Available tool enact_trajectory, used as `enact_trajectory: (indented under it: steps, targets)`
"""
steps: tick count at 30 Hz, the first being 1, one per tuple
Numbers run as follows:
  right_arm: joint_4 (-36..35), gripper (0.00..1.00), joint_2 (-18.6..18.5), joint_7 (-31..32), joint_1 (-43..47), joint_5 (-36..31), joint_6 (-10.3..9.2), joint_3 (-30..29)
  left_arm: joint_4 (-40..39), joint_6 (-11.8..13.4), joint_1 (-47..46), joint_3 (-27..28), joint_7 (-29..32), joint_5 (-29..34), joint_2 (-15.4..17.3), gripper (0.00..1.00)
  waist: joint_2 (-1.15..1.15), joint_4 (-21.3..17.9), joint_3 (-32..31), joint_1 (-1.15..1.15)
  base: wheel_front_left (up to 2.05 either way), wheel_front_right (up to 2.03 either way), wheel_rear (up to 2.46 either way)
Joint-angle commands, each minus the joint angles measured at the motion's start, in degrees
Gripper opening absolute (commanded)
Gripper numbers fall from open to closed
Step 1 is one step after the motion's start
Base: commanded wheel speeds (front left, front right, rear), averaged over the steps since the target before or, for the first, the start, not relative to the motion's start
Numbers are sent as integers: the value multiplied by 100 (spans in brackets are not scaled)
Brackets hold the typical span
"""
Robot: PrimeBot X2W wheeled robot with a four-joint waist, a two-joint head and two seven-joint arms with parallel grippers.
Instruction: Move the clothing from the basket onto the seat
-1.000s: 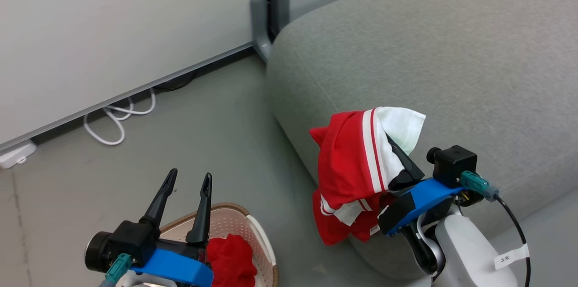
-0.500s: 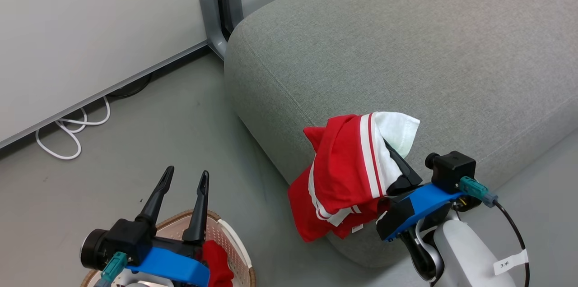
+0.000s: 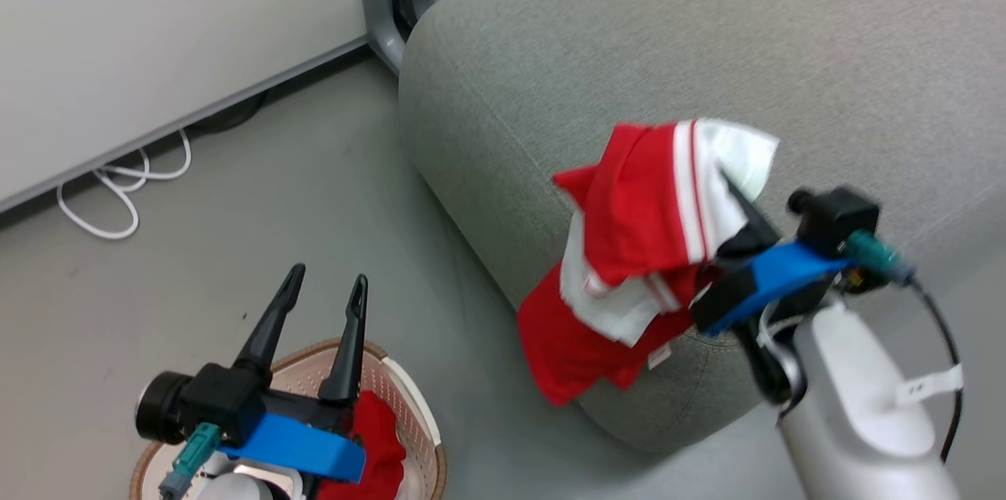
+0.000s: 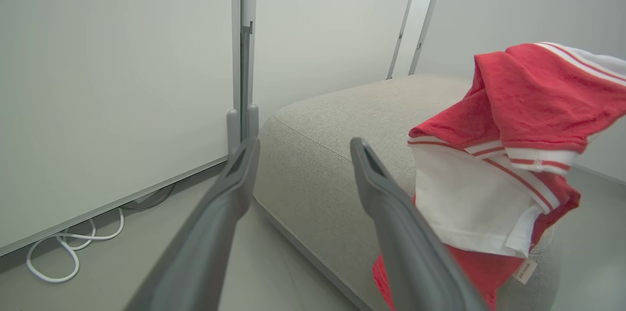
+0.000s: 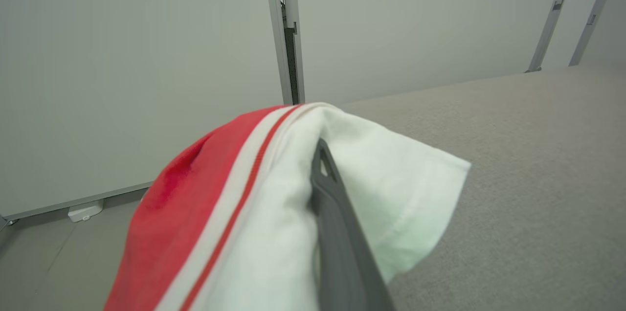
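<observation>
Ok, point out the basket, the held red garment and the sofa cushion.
basket (image 3: pixel 376 388), head view, perforated inner wall.
red garment (image 3: pixel 637 201), head view, red upper fold.
sofa cushion (image 3: pixel 629 36), head view, bare top.

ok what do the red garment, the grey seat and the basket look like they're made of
The red garment: soft matte fabric, likely a sports knit; it folds and hangs limp. The seat: matte grey woven upholstery, fine grainy weave showing. The basket: probably moulded plastic, its cream wall regularly perforated; the brown rim looks woven, perhaps imitation.

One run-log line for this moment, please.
right gripper: shut on red garment, at seat corner | left gripper: open, empty, near basket | second garment: in basket
</observation>
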Motion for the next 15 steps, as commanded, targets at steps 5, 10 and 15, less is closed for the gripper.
enact_trajectory:
  steps: [5,10,15]
  targets:
    - [55,0,-8,217,-904,-392,3,-770,-134,-2,-376,-65,-15,57,141,100,0,302,597,0,0,0,0]
    - [129,0,-5,372,-1906,-801,3,-1733,-302,-3,-718,-173,-15,128,318,100,0,511,1243,0,0,0,0]
    - [34,0,-39,512,-2856,-864,3,-2566,-521,-3,-1024,-133,-16,209,544,100,0,619,1924,0,0,0,0]
